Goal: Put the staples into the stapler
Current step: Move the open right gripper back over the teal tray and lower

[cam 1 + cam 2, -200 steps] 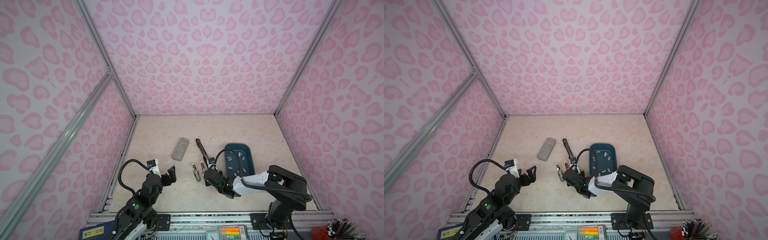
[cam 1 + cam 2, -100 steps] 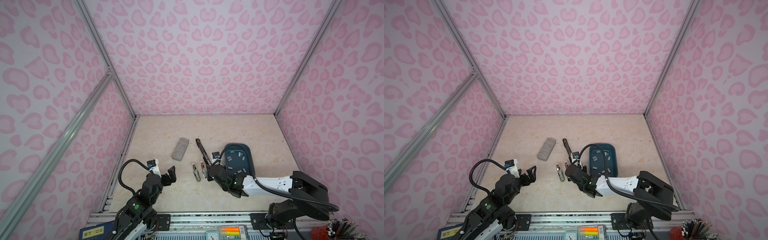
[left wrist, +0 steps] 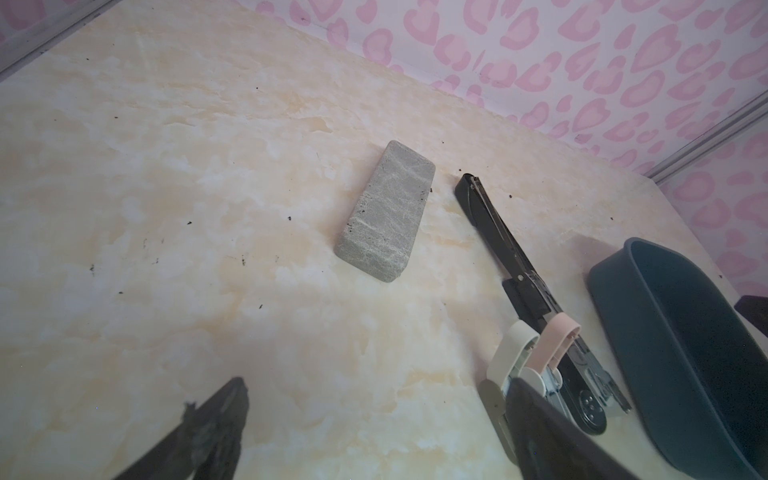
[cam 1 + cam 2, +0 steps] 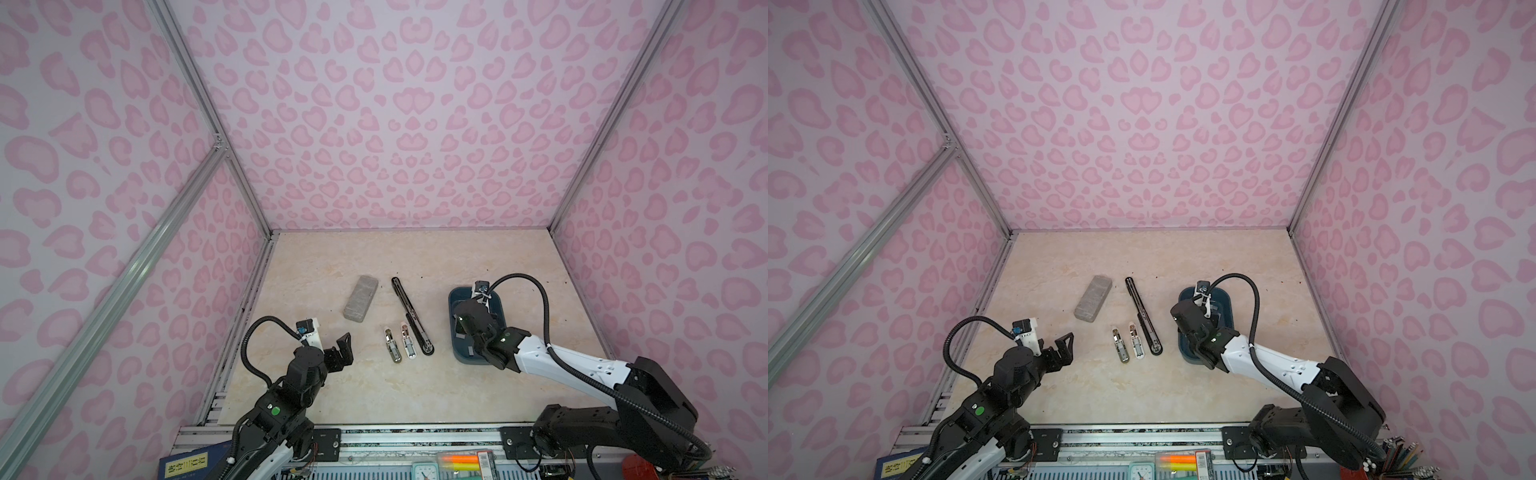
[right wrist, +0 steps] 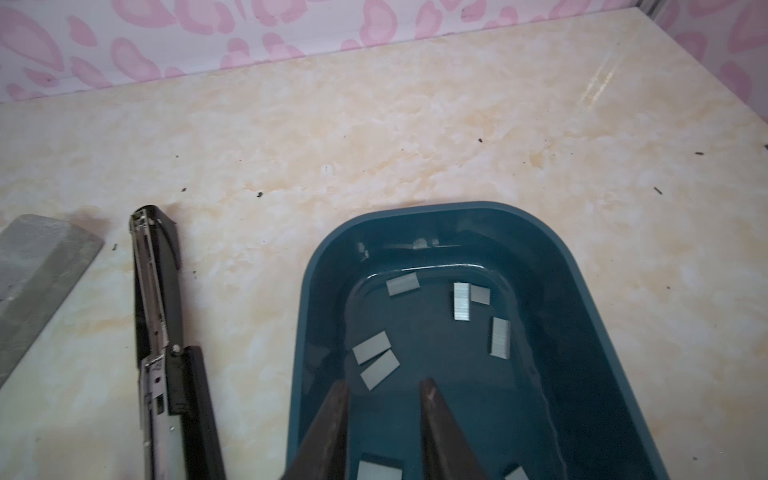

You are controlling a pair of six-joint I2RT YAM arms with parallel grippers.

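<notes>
The black stapler (image 4: pixel 409 316) (image 4: pixel 1142 316) lies folded open flat in the middle of the table, its metal channel facing up (image 5: pixel 156 316) (image 3: pixel 511 249). Several flat grey staples (image 5: pixel 376 359) lie loose inside the dark blue tray (image 5: pixel 316 266) (image 4: pixel 457 353) (image 4: pixel 1225 303) to its right. My right gripper (image 5: pixel 384 386) hangs over the far end of the tray, open by a narrow gap with nothing between its fingers; in both top views its wrist hides the fingers. My left gripper (image 4: pixel 340 349) (image 4: pixel 1061 345) (image 3: pixel 376 386) stands wide open and empty, left of the staplers.
A grey speckled block (image 4: pixel 360 298) (image 3: pixel 386 216) lies left of the stapler's far end. A small cream stapler (image 4: pixel 391 345) and a small pink one (image 4: pixel 408 341) lie side by side against the stapler's near end. Pink patterned walls close in three sides.
My right gripper has moved to the right, from beside the stapler's near end to above the blue tray. The left arm has not moved.
</notes>
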